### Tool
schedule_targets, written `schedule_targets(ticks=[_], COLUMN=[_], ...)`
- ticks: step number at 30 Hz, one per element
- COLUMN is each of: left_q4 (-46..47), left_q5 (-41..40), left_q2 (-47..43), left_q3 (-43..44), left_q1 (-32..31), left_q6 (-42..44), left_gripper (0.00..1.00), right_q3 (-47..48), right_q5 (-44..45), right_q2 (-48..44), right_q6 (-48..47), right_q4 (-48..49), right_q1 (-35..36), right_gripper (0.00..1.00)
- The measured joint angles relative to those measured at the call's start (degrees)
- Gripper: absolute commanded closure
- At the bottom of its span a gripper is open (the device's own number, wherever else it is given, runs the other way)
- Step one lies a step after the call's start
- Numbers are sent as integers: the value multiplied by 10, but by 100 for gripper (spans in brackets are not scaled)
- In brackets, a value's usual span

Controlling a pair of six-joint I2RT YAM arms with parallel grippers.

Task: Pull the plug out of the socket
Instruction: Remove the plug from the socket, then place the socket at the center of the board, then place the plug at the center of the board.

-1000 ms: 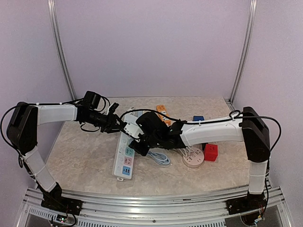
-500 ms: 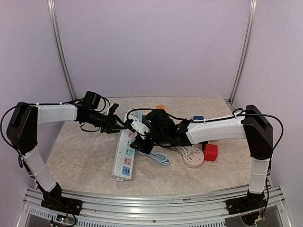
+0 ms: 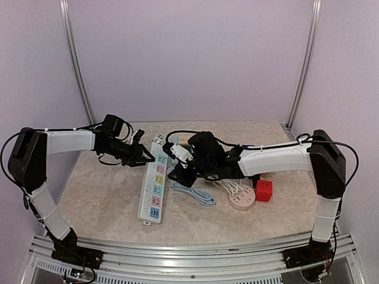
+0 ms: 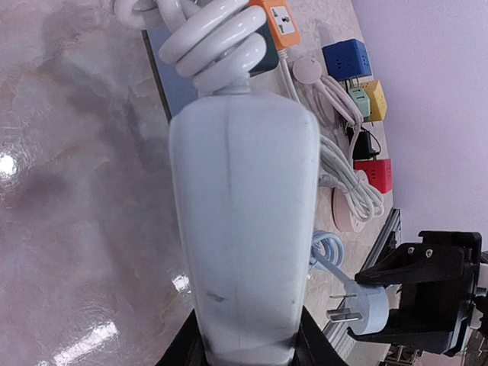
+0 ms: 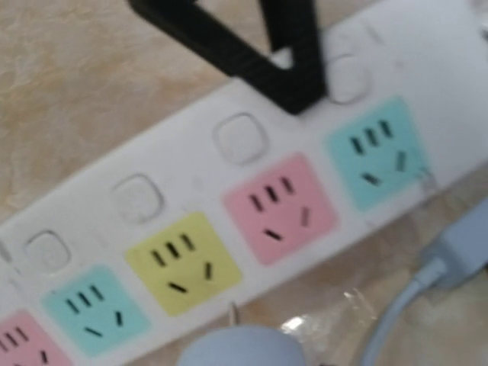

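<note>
Right arm has drawn back and up since a second ago. Plug (image 3: 179,151) now out of power strip (image 3: 152,190), bare prongs plain in left wrist view. Right tool (image 3: 183,156) pinched tight on plug body, holding it above table (image 3: 100,195), just right of strip's far half. Pale blue cable (image 3: 194,195) lies in loose coil beside strip. Left tool (image 3: 144,157) clamped narrow on strip near its far end. Red cube socket (image 3: 263,190) and round white socket (image 3: 241,200) sit further right, apart from strip.
</note>
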Motion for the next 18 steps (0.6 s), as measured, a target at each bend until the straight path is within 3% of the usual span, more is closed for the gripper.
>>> schedule_targets(ticks=[8,18], left_q4=[-5,-9], left_q5=[-4,-8], left_q2=[1,18], left_q3=[0,0], left_q1=[9,78], left_q6=[4,4], left_gripper=[100,100], right_q3=[-8,-66], right_q5=[10,22], right_q2=[-12,-90], right_q6=[3,18], right_q4=[-1,-33], right_q1=[-3,0], right_gripper=[100,100])
